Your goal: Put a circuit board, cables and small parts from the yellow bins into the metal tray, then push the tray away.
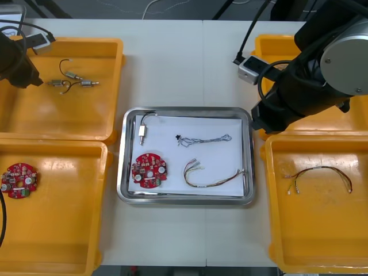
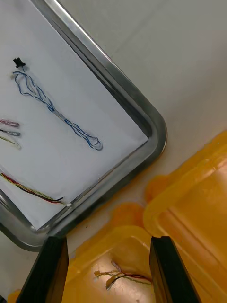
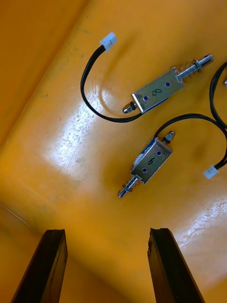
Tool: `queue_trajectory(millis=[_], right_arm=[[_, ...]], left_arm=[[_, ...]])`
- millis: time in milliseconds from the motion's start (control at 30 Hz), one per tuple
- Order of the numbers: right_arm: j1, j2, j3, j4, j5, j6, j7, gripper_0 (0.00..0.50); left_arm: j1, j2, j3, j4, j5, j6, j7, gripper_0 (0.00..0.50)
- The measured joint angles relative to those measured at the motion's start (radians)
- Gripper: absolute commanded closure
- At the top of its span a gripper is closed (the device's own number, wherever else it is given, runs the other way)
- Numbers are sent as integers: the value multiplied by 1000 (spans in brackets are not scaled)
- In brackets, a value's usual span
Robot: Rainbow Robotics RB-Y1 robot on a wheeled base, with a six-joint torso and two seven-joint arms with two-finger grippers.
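Note:
The metal tray lies mid-table, white inside. It holds a red circuit board, a small metal part on a black cable, a blue and white cable and a red and yellow cable. My right gripper hangs open beside the tray's corner, over the near-right bin's edge, short of a cable. The blue and white cable lies beyond its fingers. My left gripper is open over the far-left bin, a little short of two small metal parts.
The far-left yellow bin holds small metal parts on black leads. In the near-left bin lies a second circuit board. A thin cable rests in the near-right bin. My right arm covers much of the far-right bin.

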Motion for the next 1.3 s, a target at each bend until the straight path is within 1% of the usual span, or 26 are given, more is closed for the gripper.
queue_trajectory(millis=[133,333,467,533,700,800,1033,1133,1300], right_arm=[[15,-24,-36,-21,-1,9,-154,0],[65,-66,-91,-62,-8,9,-207,0],[121,-89,-144,-96,-23,9,-342,0],[151,-99,-180,-107,-40,9,-378,0],[221,-115,-274,-110,-88,9,-401,0],[261,-125,-322,-110,-92,9,-435,0],[339,-134,-406,-111,-90,9,-435,0],[367,-135,-426,-111,-72,9,-435,0],[406,-135,-433,-111,-5,9,-435,0]], left_arm=[[0,-14,29,2,-20,-7,0,0],[0,-44,61,2,-48,-16,0,0],[0,-74,86,3,-65,-37,0,0],[1,-87,91,4,-67,-52,0,0],[5,-111,92,5,-67,-80,0,0],[10,-120,92,5,-67,-94,0,0],[24,-124,92,6,-68,-112,0,0],[34,-124,92,6,-68,-117,0,0],[51,-124,93,6,-67,-121,0,0]])
